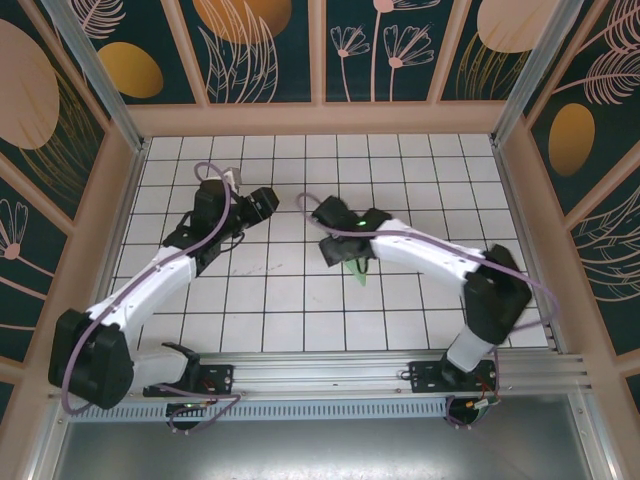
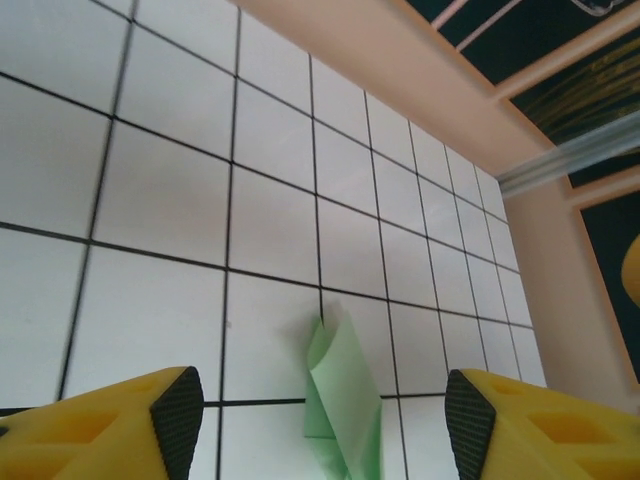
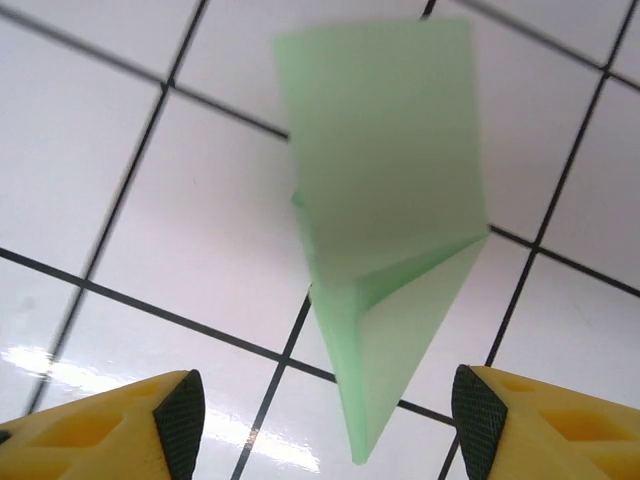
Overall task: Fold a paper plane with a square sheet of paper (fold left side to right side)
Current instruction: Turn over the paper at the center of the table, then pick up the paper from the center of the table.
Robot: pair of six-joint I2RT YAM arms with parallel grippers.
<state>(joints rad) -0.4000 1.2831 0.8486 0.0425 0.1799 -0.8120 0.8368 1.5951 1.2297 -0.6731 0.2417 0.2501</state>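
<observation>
While both arms hang over the middle of the desk [image 1: 420, 160], all eyes go to the paper plane [image 1: 357, 270], a mint-green wedge lying just under the right arm's wrist. From the right tool [image 3: 327, 405], fingers apart and gripping nothing, the paper plane [image 3: 390, 200] sits dead ahead and below. Its sharp point aims back between the two pads and its broad end lies farther out, so the long axis runs straight away from this tool, tilted slightly. A raised crease splits the near half.

Over to the left tool [image 2: 322, 410], also spread wide and empty. The paper plane [image 2: 340, 390] lies ahead of it too, roughly centred between the fingers, but farther off. The right tool is clearly the nearer one, but I'd judge the next pinch or press belongs to the left one.

Hard to call: the right wrist view is blurred, so I cannot tell whether the paper lies flat on the desk or stands partly lifted. The left wrist view cuts off its near end, and from above the right arm covers part of it.
</observation>
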